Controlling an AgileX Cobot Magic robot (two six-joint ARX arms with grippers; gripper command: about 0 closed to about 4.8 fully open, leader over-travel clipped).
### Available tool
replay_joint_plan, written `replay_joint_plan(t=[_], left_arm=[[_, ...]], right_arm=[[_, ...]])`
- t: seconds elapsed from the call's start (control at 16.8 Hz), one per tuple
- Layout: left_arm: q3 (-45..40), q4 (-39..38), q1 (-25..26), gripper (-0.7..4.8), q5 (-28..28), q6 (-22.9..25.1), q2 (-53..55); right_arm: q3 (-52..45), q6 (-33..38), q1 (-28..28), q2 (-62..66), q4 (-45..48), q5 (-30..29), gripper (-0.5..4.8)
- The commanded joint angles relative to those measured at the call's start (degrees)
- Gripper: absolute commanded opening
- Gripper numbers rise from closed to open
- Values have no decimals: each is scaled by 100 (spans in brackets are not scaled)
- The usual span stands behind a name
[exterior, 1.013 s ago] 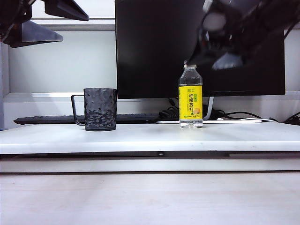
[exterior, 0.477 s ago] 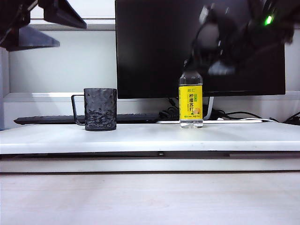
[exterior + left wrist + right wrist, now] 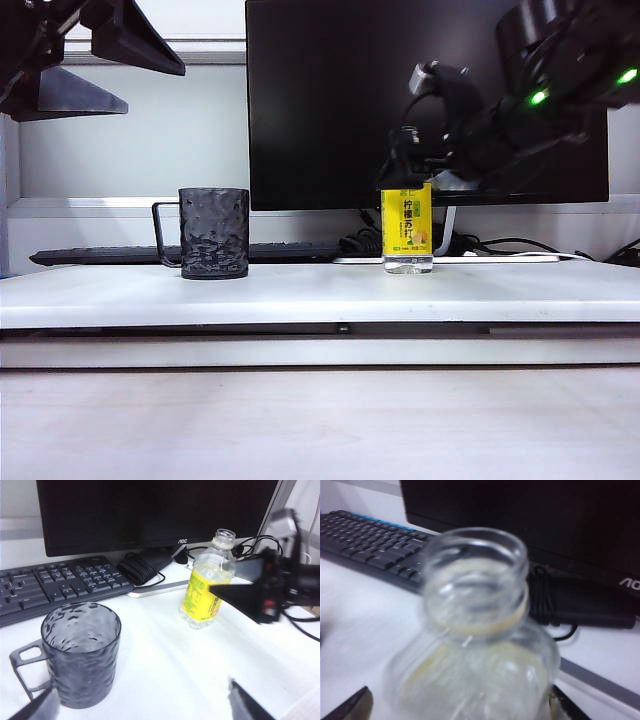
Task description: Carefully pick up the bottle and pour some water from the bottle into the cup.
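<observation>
White desk (image 3: 300,290), black monitor behind. Right gripper (image 3: 405,172) open around standing clear yellow-labelled plastic bottle (image 3: 407,228), ungrasped. Left gripper (image 3: 142,702) open above empty dimpled grey mug (image 3: 213,232). Pouring pending.

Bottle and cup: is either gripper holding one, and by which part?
Nothing is held. The right gripper stands open around the bottle; the left gripper hangs open above the cup.

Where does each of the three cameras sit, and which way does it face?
Exterior view: low at the table's front, facing the monitor; left claw high, right claw open at the bottle.
Left wrist view: above the cup; fingertips show.
Right wrist view: at the bottle's neck.
All share the bottle.
</observation>
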Motion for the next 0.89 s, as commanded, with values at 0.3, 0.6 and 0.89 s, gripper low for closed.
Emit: replay_joint_plan(t=[0.3, 0.6, 0.89], left_arm=[[17, -92, 11, 479, 26, 90, -13], [17, -109, 11, 479, 26, 87, -13], [17, -109, 11, 479, 26, 87, -13]], right_arm=[[297, 26, 13, 295, 20, -11, 479], [297, 28, 13, 293, -332, -15, 479], [297, 28, 13, 291, -361, -37, 264]])
